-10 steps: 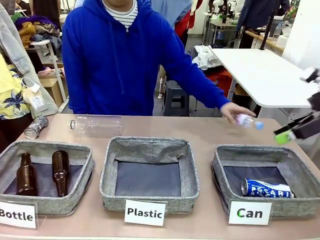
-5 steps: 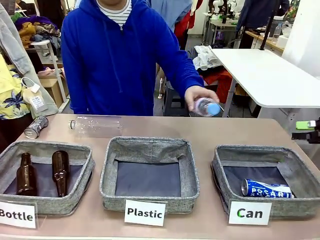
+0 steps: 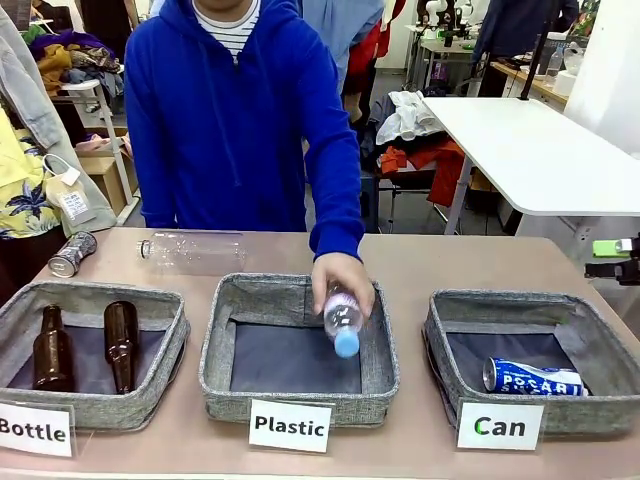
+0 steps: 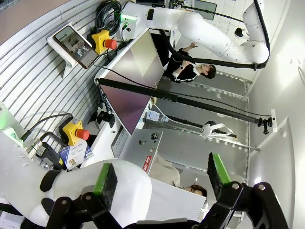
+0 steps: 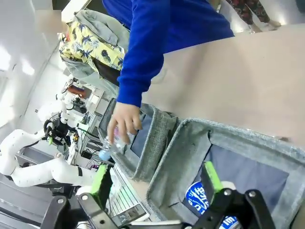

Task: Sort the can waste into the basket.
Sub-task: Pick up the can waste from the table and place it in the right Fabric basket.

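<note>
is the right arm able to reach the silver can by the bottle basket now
Probably not easily: the silver can lies at the far left end, and the person's arm reaches over the Plastic basket between it and the right gripper.

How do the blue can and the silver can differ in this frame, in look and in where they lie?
Colour: the blue can carries white lettering, while the silver can has dark print. Place: the blue can lies inside the Can basket, while the silver can lies on the bare table, beyond the Bottle basket. Both lie on their sides, and neither is held.
</note>
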`<move>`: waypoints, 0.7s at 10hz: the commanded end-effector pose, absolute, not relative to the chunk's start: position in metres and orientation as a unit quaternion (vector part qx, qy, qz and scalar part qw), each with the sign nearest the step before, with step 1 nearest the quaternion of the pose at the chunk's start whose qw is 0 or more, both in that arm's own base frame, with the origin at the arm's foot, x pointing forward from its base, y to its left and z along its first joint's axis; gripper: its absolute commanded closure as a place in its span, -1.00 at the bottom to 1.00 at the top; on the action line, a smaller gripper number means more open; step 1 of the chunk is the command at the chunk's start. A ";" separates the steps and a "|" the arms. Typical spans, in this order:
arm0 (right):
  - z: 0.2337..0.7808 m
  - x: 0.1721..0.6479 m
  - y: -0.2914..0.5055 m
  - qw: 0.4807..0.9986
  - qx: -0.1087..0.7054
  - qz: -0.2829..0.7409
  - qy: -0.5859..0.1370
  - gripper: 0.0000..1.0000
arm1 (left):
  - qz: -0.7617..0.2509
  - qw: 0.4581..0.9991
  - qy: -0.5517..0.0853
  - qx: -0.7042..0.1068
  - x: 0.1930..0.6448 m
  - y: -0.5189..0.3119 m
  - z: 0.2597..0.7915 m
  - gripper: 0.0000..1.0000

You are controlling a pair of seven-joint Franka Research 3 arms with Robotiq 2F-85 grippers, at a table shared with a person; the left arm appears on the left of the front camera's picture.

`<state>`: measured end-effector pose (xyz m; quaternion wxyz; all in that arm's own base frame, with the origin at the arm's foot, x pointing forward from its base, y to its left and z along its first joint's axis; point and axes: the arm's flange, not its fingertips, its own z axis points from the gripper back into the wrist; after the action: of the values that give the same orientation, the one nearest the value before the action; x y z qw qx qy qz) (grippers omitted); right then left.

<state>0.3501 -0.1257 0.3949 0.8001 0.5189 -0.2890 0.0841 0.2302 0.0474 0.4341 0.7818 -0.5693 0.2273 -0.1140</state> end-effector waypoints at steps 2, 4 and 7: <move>0.395 0.349 -0.126 0.797 0.518 0.096 -0.296 -1.00 | -0.119 0.777 0.223 -0.577 0.231 0.047 0.437 -1.00; 0.395 0.349 -0.126 0.797 0.518 0.096 -0.296 -1.00 | -0.119 0.777 0.223 -0.577 0.231 0.047 0.437 -1.00; 0.395 0.349 -0.126 0.797 0.518 0.096 -0.296 -1.00 | -0.119 0.777 0.223 -0.577 0.231 0.047 0.437 -1.00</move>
<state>0.3496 -0.1255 0.3956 0.8014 0.5170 -0.2883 0.0857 0.2302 0.0474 0.4341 0.7818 -0.5693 0.2273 -0.1140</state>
